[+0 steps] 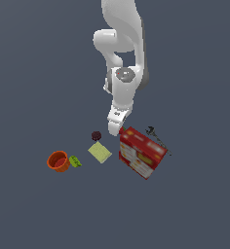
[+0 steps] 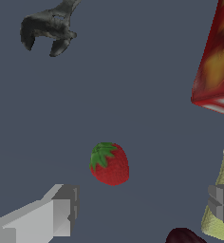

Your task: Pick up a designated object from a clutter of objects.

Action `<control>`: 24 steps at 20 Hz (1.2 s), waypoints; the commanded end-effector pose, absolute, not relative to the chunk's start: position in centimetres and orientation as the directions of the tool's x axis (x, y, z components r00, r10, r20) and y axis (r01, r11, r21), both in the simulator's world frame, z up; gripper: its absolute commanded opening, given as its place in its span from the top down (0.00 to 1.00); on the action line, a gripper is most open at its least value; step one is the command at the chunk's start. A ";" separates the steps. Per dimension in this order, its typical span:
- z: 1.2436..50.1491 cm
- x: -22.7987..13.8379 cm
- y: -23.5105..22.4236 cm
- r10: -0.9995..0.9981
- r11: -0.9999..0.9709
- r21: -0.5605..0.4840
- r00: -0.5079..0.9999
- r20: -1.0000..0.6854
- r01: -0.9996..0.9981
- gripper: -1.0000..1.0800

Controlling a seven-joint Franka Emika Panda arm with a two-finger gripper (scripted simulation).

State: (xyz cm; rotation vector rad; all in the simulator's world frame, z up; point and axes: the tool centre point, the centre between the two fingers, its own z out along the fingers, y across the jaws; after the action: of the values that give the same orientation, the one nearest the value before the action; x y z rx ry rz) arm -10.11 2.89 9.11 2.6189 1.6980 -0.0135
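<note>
The strawberry point(image 2: 109, 163) is small, rounded and glossy red with a green leafy cap, lying on the flat grey surface point(image 1: 34, 73) just beside the boxy red box point(image 1: 142, 152), partly hidden in the exterior view. The white arm reaches steeply down over it. The pincer point(image 2: 141, 209) is released, its blocky grey fingers point(image 2: 61, 209) spread wide, the strawberry between them but untouched.
</note>
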 end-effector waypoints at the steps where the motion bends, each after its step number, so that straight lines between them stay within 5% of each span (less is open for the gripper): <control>1: 8.4 -10.9 3.2 0.932 -0.362 0.008 0.363 -0.012 0.932 0.04; 24: 4.5 -12.2 3.7 0.958 -0.288 -0.001 0.288 -0.001 0.958 0.04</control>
State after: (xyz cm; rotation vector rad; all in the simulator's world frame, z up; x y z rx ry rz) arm -12.18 3.73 5.16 2.5223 1.8727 -0.0009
